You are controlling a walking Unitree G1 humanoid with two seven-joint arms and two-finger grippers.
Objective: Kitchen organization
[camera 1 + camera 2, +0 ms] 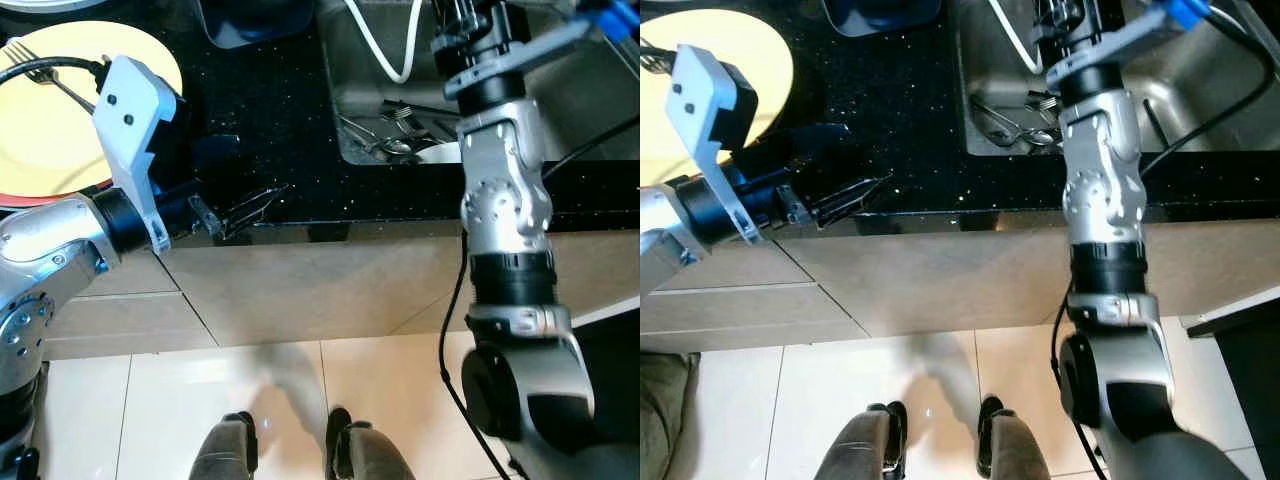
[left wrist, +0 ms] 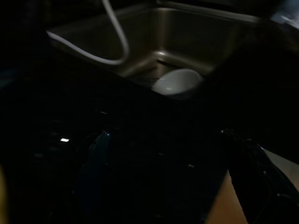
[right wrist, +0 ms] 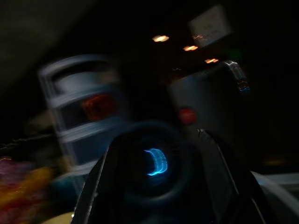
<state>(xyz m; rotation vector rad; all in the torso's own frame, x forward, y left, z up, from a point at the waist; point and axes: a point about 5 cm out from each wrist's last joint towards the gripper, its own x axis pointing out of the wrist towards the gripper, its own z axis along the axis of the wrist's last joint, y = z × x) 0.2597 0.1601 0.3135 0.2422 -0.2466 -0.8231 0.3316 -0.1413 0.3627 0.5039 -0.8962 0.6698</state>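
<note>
— Jaws first: what are the two of them doing?

— On the left gripper point(image 1: 262, 203) the two black fingers are spread wide apart over the front edge of the black counter point(image 1: 270, 120), nothing between them that I can see from above. Seen from its wrist, they look spread wide. The right gripper point(image 3: 154, 163) is up over the sink point(image 1: 590, 90); its wrist view is dark and blurred. A dark round thing with a blue glow shows between its fingers in that view, but whether they are clamped on it I cannot tell.

— And what's there to tidy?

— A pile of cutlery point(image 1: 385, 135) in the bottom of the steel sink, forks and spoons lying crossed over one another, shiny grey. Just beside it lies something white and rounded point(image 2: 176, 80), maybe a small bowl or plate. A white hose point(image 1: 385, 45) loops down above them.

— Where is that from the jaws?

— Off to the right of the left gripper, past a stretch of counter, well apart from it. The right arm point(image 1: 500, 200) reaches over the sink above that pile.

— Anything else?

— A yellow plate point(image 1: 60, 130) on the counter at the far left, with a fork point(image 1: 45, 70) lying on it, behind the left arm.
</note>
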